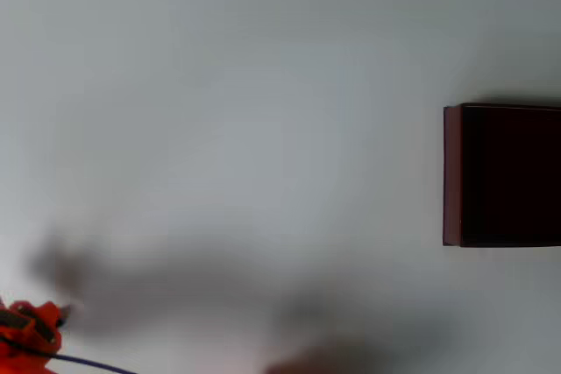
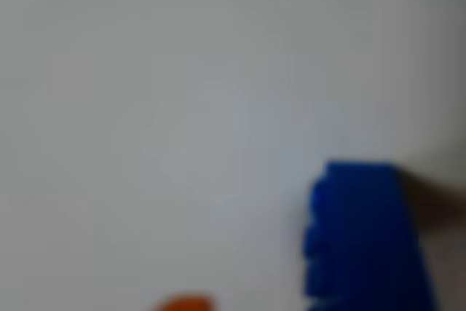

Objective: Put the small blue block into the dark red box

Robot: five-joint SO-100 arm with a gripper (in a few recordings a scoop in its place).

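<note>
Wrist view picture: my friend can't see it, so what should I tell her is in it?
A blurry small blue block sits at the lower right on a plain white table, casting a dark shadow to its right. A bit of something orange peeks in at the bottom edge, too blurred to identify.

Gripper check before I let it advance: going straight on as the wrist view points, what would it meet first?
Probably the small blue block, close ahead and right of centre in the wrist view on the white table; blur leaves depth uncertain.
</note>
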